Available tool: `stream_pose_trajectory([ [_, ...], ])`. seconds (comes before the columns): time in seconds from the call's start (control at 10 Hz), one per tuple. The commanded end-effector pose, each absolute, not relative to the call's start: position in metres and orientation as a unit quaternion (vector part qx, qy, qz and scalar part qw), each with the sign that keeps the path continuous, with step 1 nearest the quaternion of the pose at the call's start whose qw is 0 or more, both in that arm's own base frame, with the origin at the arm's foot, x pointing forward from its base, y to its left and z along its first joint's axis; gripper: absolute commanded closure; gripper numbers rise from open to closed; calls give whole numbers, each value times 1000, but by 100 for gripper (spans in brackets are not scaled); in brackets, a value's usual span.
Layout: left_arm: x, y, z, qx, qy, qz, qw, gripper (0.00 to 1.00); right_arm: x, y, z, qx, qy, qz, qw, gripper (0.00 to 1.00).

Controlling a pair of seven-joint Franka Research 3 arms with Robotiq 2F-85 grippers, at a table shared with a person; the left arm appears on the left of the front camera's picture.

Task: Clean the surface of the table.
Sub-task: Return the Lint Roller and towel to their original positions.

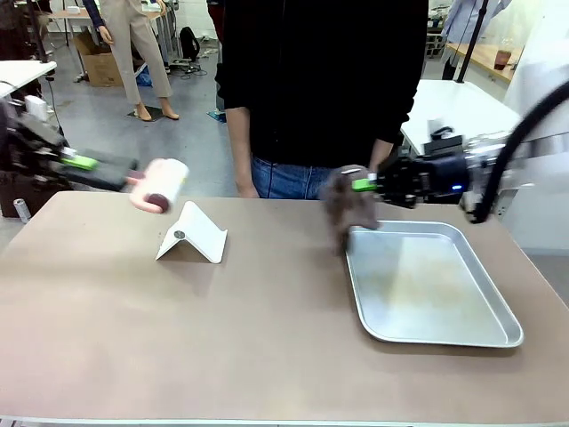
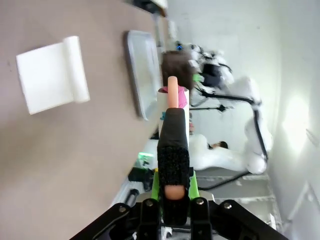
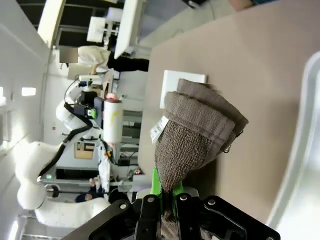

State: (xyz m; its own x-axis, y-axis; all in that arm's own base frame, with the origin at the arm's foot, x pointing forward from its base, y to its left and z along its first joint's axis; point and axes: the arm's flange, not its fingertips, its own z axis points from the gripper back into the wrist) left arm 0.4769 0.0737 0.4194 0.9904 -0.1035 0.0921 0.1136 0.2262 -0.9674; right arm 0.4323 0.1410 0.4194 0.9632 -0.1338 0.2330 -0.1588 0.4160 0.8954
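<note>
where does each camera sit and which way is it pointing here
Front: between the arms, looking across the table at a person; left gripper holds a lint roller, right gripper a brown cloth.
Left wrist: along its shut fingers and the roller's handle, toward the tray.
Right wrist: along its fingers clamping the cloth.
Shared: both wrist views show the white stand.

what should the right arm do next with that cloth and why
Probably lower it onto the table. The right end effector is shut on the brown cloth, which hangs at the far corner of the metal tray, well above the beige top, so no wiping can start until it presses down.
</note>
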Motion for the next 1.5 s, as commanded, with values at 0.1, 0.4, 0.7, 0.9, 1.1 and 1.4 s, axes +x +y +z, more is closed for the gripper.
stream_pose_trajectory([
  [0.1, 473, 50, 421, -620, -14, -52, 782, 78, 459, 147, 394, 576, -146, 17, 804, 91],
  [0.4, 484, 44, 412, -604, -12, -61, 795, 78, 448, 165, 397, 551, -144, 7, 822, 91],
  [0.7, 485, 42, 408, -600, -14, -54, 798, 78, 451, 158, 392, 559, -135, 8, 818, 91],
  [0.9, 497, 8, 405, -554, -39, -35, 831, 78, 471, 185, 374, 546, -163, -7, 822, 91],
  [1.1, 506, -12, 407, -527, -45, -35, 848, 78, 477, 203, 359, 533, -143, -28, 833, 91],
  [1.4, 526, -39, 395, -486, -14, -19, 874, 78, 482, 229, 343, 495, -119, -38, 860, 91],
])
